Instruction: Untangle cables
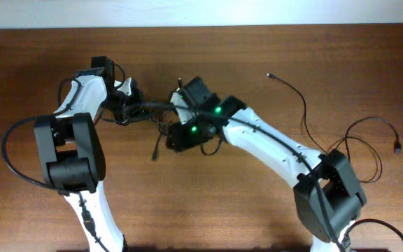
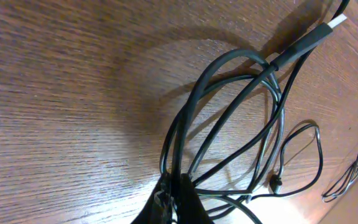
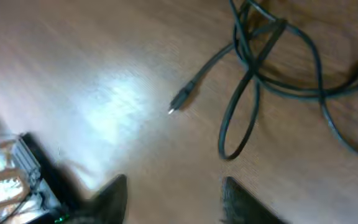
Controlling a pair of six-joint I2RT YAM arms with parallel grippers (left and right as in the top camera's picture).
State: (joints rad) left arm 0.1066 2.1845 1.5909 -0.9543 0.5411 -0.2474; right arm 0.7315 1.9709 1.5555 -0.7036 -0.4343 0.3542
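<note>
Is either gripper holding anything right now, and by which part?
The left gripper is shut on the cables, pinching the bundle where several strands converge. The right gripper is open, with nothing between its fingers.

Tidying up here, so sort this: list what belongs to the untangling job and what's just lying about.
Job: tangled cables; loose cable at right; looped cable far right.
Not the job: thick arm cable; table.

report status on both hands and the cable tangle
left hand shut on cable bundle. right hand open, empty, hovering near it. loose cable lies apart by the right arm, nothing blocking.
</note>
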